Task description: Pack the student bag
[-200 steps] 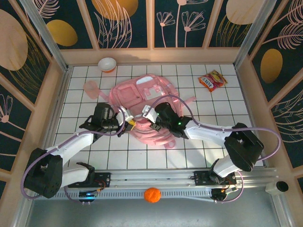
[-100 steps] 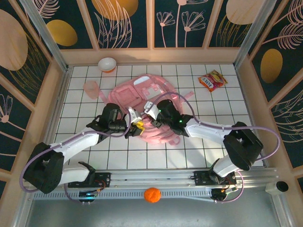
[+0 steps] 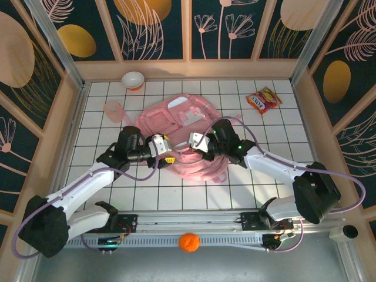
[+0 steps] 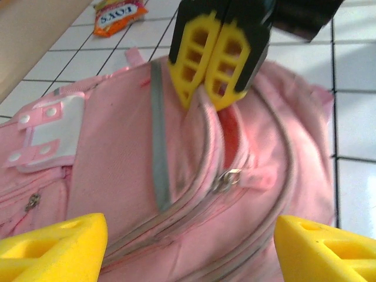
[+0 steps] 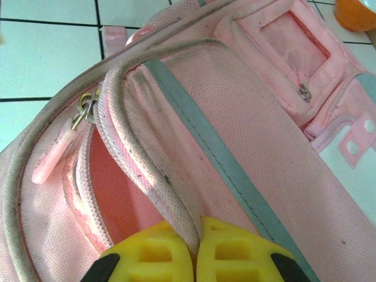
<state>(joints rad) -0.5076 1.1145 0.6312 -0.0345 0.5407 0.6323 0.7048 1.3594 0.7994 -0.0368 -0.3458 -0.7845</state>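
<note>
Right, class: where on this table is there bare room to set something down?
Bare tiles lie between the snack packet and the right arm, and in front between both arms. Crowded: the student bag, where the left gripper and the right gripper meet.

The only readable print is on the orange-and-red snack packet (image 4: 119, 13) lying on the white-tiled bench (image 4: 352, 70). In the left wrist view, bold capitals on its white band read "LOXS", though the first letter is unclear and could be an F. In the top view the packet's (image 3: 263, 100) lettering is too small to read.
</note>
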